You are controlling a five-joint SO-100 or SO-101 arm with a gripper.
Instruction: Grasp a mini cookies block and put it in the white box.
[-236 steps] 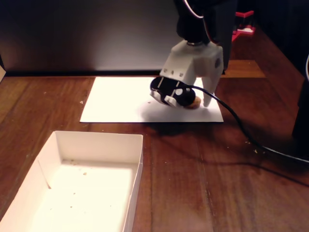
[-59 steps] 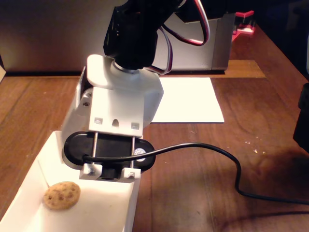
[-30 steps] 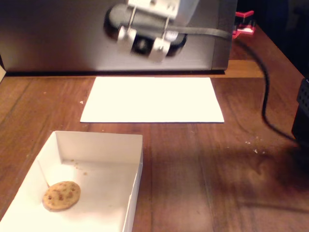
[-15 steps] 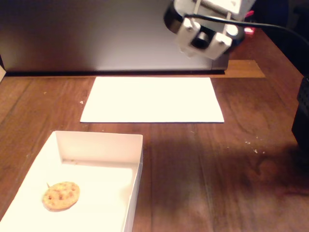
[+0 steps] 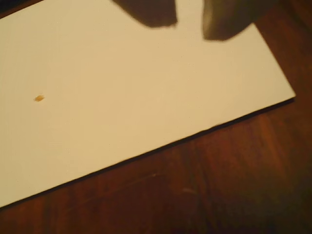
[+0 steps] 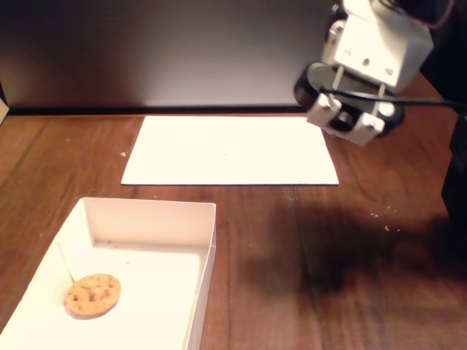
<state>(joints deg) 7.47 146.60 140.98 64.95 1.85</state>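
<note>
In the wrist view, a white sheet (image 5: 136,83) filled the upper left, with one crumb (image 5: 39,98) at left. Two blurred fingertips (image 5: 226,19) showed at the top edge, apart, nothing between them.

In the fixed view, the cookie (image 6: 92,294) lay inside the box (image 6: 149,222) at lower left. The gripper (image 6: 350,120) hung at upper right, well apart; whether clenched could not be told there.

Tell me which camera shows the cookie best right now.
The fixed view: the mini cookies block lies flat inside the white box, fully visible. The wrist view shows only the paper sheet and wood, no cookie.
</note>
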